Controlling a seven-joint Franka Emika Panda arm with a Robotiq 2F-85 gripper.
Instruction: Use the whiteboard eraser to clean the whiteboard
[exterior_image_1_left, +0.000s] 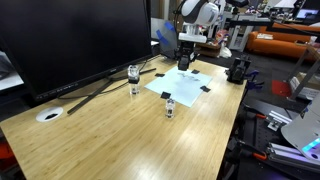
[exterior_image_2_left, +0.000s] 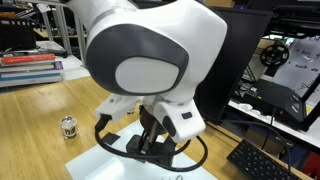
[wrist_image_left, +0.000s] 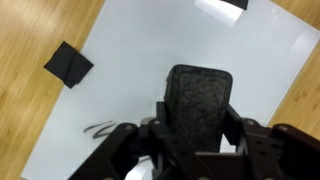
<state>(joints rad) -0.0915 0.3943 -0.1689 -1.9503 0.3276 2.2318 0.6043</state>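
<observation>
A workshop room holds a long wooden tabletop (exterior_image_1_left: 120, 140) with a large black monitor (exterior_image_1_left: 70, 40) standing along its far-left side. In an exterior view the whiteboard (exterior_image_1_left: 182, 85) lies flat on the wood near the far end, with dark patches along its edges. Three small glass jars (exterior_image_1_left: 134, 72) stand close by: two just off the sheet's monitor-side edge and one at its near corner. A white disc (exterior_image_1_left: 48, 115) lies well apart, near the monitor's foot. The arm (exterior_image_1_left: 195, 14) reaches down from the far end, and its hand (exterior_image_1_left: 186, 58) sits low over the far part of the whiteboard. At this size what it grips cannot be made out.

In an exterior view taken from close behind, the arm's white and grey housing (exterior_image_2_left: 140, 60) fills most of the picture. The dark hand (exterior_image_2_left: 150, 142) points down below it, over a pale strip of the whiteboard (exterior_image_2_left: 90, 162). One jar (exterior_image_2_left: 68, 127) stands on the wood beside the strip, and a keyboard (exterior_image_2_left: 262, 160) lies on a lower surface at the far side.

In the wrist view the whiteboard (wrist_image_left: 130, 70) covers most of the picture, with bare wood around it. The hand (wrist_image_left: 200, 128) is closed on the whiteboard eraser (wrist_image_left: 198, 92), its fingers (wrist_image_left: 165, 122) pressed on both long sides. The eraser's black felted face is over the sheet's middle. A small dark scribble (wrist_image_left: 98, 128) marks the sheet beside the hand, and a black patch (wrist_image_left: 68, 63) shows at the sheet's edge.
</observation>
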